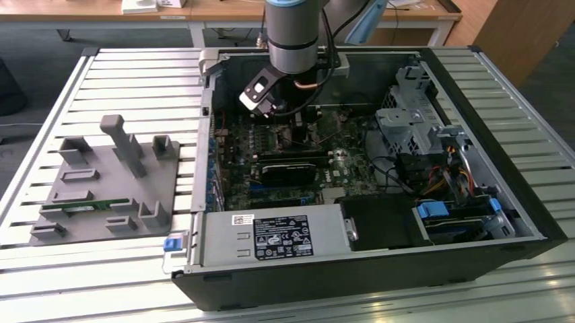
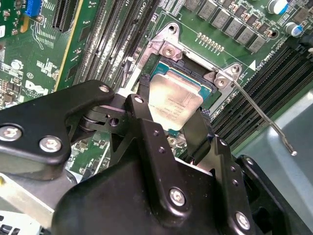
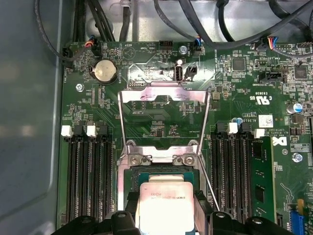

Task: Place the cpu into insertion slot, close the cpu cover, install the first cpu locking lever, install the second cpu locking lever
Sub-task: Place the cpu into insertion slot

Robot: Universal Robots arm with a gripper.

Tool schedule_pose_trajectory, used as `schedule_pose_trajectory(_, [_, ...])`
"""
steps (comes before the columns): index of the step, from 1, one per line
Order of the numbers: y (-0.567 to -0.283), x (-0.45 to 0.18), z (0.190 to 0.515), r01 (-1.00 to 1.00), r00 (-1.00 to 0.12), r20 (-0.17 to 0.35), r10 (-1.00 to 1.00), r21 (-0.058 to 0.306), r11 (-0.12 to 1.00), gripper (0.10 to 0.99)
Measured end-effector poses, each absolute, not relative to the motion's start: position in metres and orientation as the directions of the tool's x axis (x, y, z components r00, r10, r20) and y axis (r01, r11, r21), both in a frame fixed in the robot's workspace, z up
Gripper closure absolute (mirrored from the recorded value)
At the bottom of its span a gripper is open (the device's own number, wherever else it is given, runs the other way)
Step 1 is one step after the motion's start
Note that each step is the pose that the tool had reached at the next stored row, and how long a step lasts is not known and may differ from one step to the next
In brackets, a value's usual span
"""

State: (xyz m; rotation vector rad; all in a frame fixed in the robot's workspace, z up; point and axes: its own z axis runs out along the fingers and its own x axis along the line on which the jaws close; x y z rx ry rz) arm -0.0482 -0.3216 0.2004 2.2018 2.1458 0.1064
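claw (image 2: 172,115) gripping printed cpu (image 2: 176,97) at insertion slot (image 2: 162,73), cpu cover (image 3: 166,93) open

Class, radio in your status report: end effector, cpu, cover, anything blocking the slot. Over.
Copy: end effector shut on cpu, over insertion slot; cpu cover open, clear of slot; nothing in the way.
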Motion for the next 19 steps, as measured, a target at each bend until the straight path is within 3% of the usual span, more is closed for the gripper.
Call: schedule_pose_trajectory(19, [-0.3182, -0.048, 0.1949, 0.995, 0.026, 0.004, 1.0, 0.092, -0.026, 0.557])
